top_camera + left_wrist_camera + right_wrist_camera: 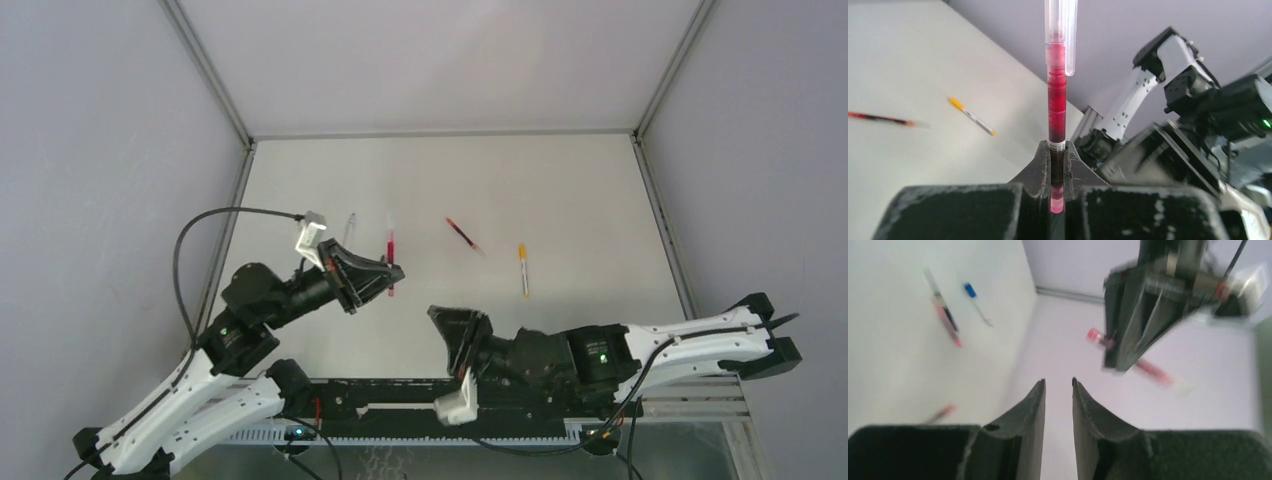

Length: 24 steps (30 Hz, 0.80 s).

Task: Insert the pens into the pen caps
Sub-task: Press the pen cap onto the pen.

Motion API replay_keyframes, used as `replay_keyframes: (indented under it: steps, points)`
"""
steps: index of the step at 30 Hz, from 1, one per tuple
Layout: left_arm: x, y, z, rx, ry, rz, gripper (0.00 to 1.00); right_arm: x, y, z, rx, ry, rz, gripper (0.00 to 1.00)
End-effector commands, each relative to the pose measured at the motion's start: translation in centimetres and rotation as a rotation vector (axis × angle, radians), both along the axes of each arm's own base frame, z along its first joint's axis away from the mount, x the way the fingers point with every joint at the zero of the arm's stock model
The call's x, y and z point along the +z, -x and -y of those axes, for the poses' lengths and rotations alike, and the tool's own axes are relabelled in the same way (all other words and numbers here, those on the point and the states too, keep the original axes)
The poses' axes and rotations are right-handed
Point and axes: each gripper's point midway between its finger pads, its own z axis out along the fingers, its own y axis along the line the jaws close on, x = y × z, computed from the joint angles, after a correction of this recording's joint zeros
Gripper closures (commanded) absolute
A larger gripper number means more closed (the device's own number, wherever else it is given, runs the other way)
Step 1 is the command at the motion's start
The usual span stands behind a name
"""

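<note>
Risk: pivoting or sliding of pink pen (1057,105) inside left tool (1055,146), clamped tight on it near its lower end only, long barrel sticking up unsupported. Off-axis push from right tool (1058,382) likely to tilt it or knock clear cap (1062,30) askew; cap seating at top of frame not clear. Right tool jaws a narrow slit apart, holding nothing. In top view, held pen left of centre, right tool below and right of it, apart. Loose on desk (560,180) near centre: red pen (463,234), yellow pen (522,268), touching neither tool.
</note>
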Motion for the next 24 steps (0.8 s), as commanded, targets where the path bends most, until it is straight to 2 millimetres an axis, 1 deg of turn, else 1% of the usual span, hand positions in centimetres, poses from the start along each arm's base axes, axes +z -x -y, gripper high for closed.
replay_keyframes:
  steps: [1, 3, 5, 7, 8, 10, 11, 12, 13, 15, 17, 19, 20, 21, 22, 24]
  points:
    - [2.4, -0.9, -3.0, 0.151, 0.044, 0.178, 1.00, 2.1, -1.6, 1.5, -0.179, -0.507, -0.797, 0.67]
    - [2.9, -0.4, -3.5, 0.152, 0.056, 0.221, 1.00, 3.6, -2.4, 2.3, -0.212, -0.716, -1.030, 0.65]
    - [3.3, 0.0, -3.9, 0.148, 0.072, 0.250, 1.00, 6.1, -3.2, 3.3, -0.204, -0.928, -1.248, 0.63]
    - [4.0, 0.8, -4.0, 0.121, 0.099, 0.287, 1.00, 7.5, -5.1, 4.4, -0.260, -1.154, -1.491, 0.59]
    - [4.7, 1.4, -4.1, 0.104, 0.127, 0.316, 1.00, 7.9, -6.1, 4.9, -0.288, -1.215, -1.583, 0.58]
    - [5.6, 2.9, -4.0, 0.038, 0.168, 0.365, 1.00, 8.8, -7.0, 5.3, -0.304, -1.249, -1.727, 0.58]
    - [5.9, 3.7, -3.8, -0.005, 0.184, 0.387, 1.00, 9.4, -6.2, 4.9, -0.259, -1.191, -1.803, 0.58]
    - [6.3, 4.9, -3.6, -0.066, 0.200, 0.409, 1.00, 10.4, -5.8, 4.8, -0.198, -1.160, -1.849, 0.57]
    - [6.6, 5.6, -3.5, -0.104, 0.214, 0.421, 1.00, 11.6, -4.8, 4.7, -0.098, -1.107, -1.877, 0.57]
    - [6.9, 6.6, -3.2, -0.161, 0.232, 0.431, 1.00, 14.1, -3.6, 4.7, 0.065, -1.061, -1.874, 0.57]
    - [6.9, 7.0, -3.1, -0.190, 0.237, 0.436, 1.00, 15.9, -3.1, 4.7, 0.152, -1.033, -1.891, 0.56]
    - [6.9, 7.3, -2.9, -0.215, 0.238, 0.442, 1.00, 17.3, -1.6, 4.2, 0.251, -0.898, -1.898, 0.53]
    - [6.9, 7.6, -2.8, -0.233, 0.239, 0.449, 1.00, 17.8, -0.7, 3.7, 0.309, -0.799, -1.898, 0.51]
    - [7.0, 7.9, -2.7, -0.254, 0.241, 0.456, 1.00, 17.8, 0.1, 3.1, 0.352, -0.695, -1.904, 0.50]
    - [7.0, 8.3, -2.6, -0.277, 0.240, 0.460, 1.00, 18.1, 1.0, 2.8, 0.408, -0.611, -1.886, 0.50]
    - [7.0, 8.8, -2.3, -0.321, 0.234, 0.465, 1.00, 18.6, 1.8, 2.5, 0.472, -0.515, -1.839, 0.49]
